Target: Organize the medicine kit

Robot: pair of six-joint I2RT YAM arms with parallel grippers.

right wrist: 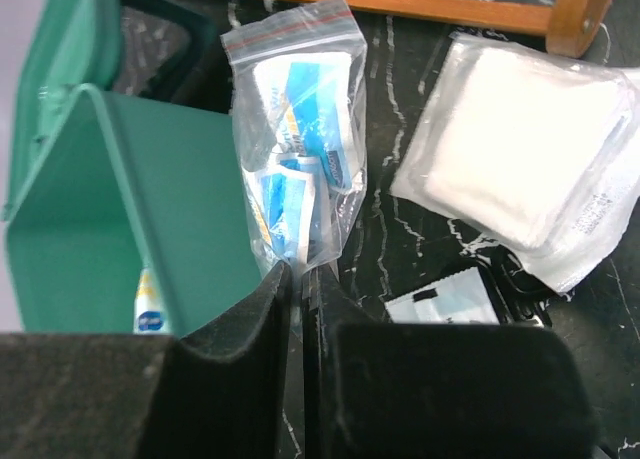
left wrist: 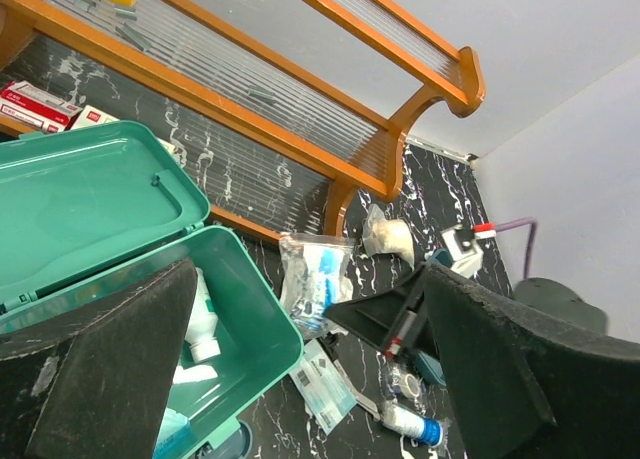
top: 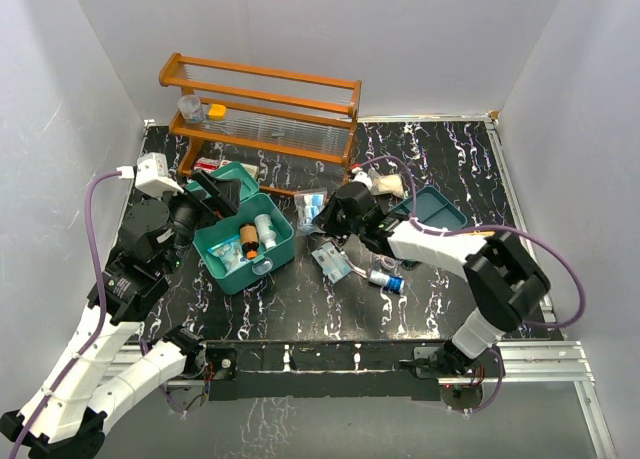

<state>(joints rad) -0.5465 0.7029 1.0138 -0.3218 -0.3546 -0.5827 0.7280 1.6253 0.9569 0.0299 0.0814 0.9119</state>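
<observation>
The right gripper (right wrist: 300, 299) pinches only the bottom edge of the sachet bag (right wrist: 295, 129), just right of the open green kit (top: 280, 254) at centre-left of the overhead view, while the left gripper (left wrist: 308, 274) gapes above, so the slick bag may slip or catch the kit's wall.

**Robot laboratory test cell.** Plain white panels (top: 80, 69) enclose a black, marble-patterned tabletop (top: 300, 309) on three sides. An aluminium rail (top: 545, 354) runs along the near edge, where the left arm (top: 100, 329) and right arm (top: 505, 279) are mounted. A purple cable (top: 90, 219) loops openly along the left arm. The bare walls and exposed framing mark a purpose-built experimental enclosure.
</observation>
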